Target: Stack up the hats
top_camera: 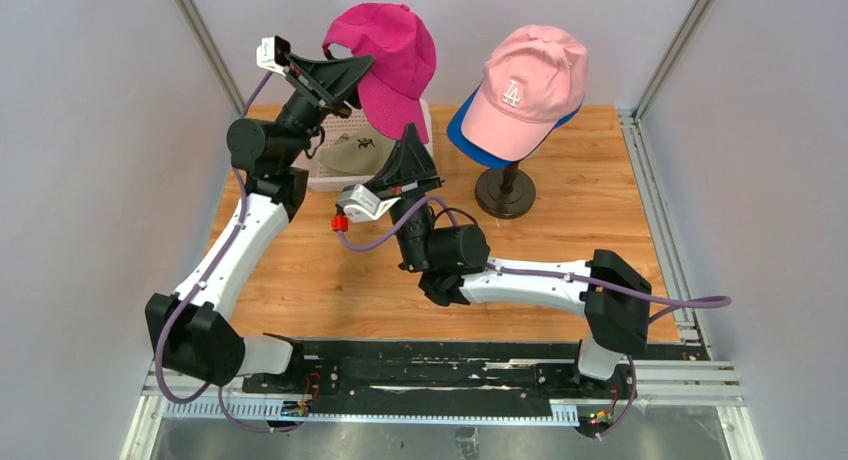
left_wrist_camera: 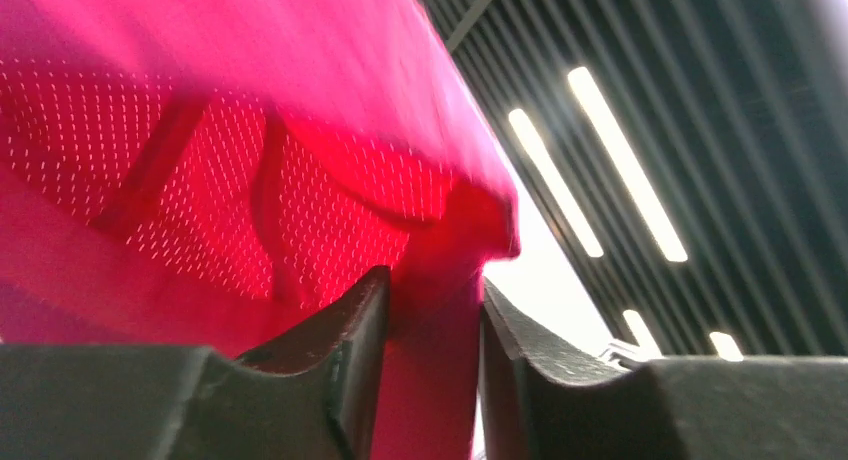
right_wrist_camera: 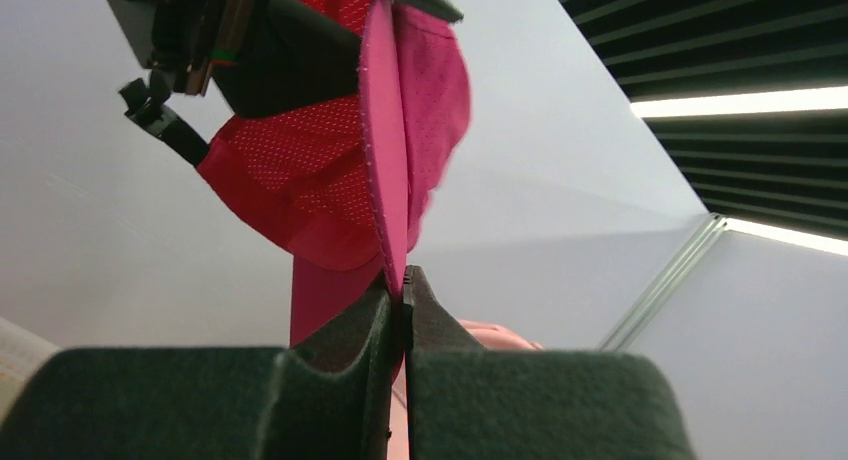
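Mesh fabric shows on the magenta cap (top_camera: 395,55), pinched by the right gripper (right_wrist_camera: 402,288); the pink cap (top_camera: 525,85) bears white "LA" letters, seemingly embroidered.

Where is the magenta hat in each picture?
Top external: the magenta fabric baseball cap is at upper middle, held over the white perforated plastic basket.
Left wrist: it fills the left half, its fabric between the fingers.
Right wrist: it is at upper middle, brim edge-on, running down into the right gripper.
Shared landmark: the left gripper, which is open around the cap in every view.
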You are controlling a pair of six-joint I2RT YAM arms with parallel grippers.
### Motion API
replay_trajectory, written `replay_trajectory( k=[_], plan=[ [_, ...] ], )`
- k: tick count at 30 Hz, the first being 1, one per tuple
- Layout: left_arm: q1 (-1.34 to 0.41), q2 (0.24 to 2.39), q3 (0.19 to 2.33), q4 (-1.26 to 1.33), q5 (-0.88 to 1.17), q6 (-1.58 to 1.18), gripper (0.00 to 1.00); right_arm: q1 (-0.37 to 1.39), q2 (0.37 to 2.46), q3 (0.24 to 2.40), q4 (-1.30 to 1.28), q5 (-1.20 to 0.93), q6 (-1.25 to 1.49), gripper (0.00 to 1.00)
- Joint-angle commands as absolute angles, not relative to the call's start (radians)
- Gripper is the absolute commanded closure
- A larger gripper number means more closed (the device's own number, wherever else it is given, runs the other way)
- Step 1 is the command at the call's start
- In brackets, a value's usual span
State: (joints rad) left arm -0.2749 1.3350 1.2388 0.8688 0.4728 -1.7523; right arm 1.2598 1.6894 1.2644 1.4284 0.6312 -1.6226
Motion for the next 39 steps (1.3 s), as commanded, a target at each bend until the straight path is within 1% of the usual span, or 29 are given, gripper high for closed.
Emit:
replay_trajectory(
  k=[1,3,4,6,9,19,21,22,23,24,26,27,29,31,33,36,37,39],
  plan=[
    [-0.272,1.26,1.209,0.716,0.629,-1.637,0.57,1.285,1.699,1.336,1.548,0.589,-1.759,0.99],
    [-0.265,1.228,1.207,0.623,0.646,-1.566,0.56,1.285,1.694,1.333,1.545,0.587,-1.763,0.99],
    [-0.264,1.211,1.213,0.556,0.651,-1.517,0.53,1.285,1.691,1.33,1.544,0.585,-1.768,1.0],
    [-0.263,1.181,1.226,0.435,0.651,-1.408,0.52,1.285,1.683,1.325,1.545,0.582,-1.78,1.0],
    [-0.264,1.159,1.251,0.325,0.645,-1.32,0.51,1.291,1.671,1.304,1.545,0.571,-1.799,1.0],
    [-0.264,1.173,1.298,0.217,0.636,-1.23,0.52,1.305,1.669,1.243,1.584,0.54,-1.917,0.99],
    [-0.264,1.174,1.298,0.213,0.626,-1.221,0.57,1.308,1.671,1.237,1.588,0.536,-1.936,0.99],
    [-0.264,1.176,1.301,0.213,0.623,-1.216,0.63,1.31,1.671,1.233,1.587,0.533,-1.943,1.0],
    [-0.264,1.176,1.303,0.213,0.618,-1.211,0.7,1.311,1.671,1.232,1.588,0.531,-1.951,0.99],
    [-0.264,1.179,1.305,0.212,0.617,-1.207,0.81,1.312,1.672,1.229,1.588,0.531,-1.962,0.99],
    [-0.264,1.183,1.309,0.213,0.614,-1.198,0.97,1.316,1.671,1.228,1.588,0.536,-1.972,0.99],
    [-0.264,1.183,1.309,0.213,0.615,-1.195,1.0,1.317,1.669,1.227,1.588,0.539,-1.976,0.99],
    [-0.264,1.18,1.31,0.215,0.611,-1.182,1.0,1.319,1.66,1.224,1.588,0.544,-1.978,1.0],
    [-0.262,1.177,1.316,0.215,0.605,-1.175,1.0,1.321,1.649,1.224,1.588,0.553,-1.971,0.95],
    [-0.255,1.182,1.329,0.219,0.602,-1.177,1.0,1.323,1.633,1.223,1.587,0.564,-1.96,0.87],
    [-0.237,1.204,1.358,0.253,0.603,-1.207,1.0,1.332,1.6,1.208,1.585,0.582,-1.958,0.65],
    [-0.231,1.216,1.372,0.279,0.607,-1.224,1.0,1.336,1.588,1.198,1.587,0.589,-1.96,0.6],
    [-0.221,1.255,1.41,0.323,0.612,-1.258,1.0,1.348,1.555,1.175,1.588,0.61,-1.969,0.53]
  ],
)
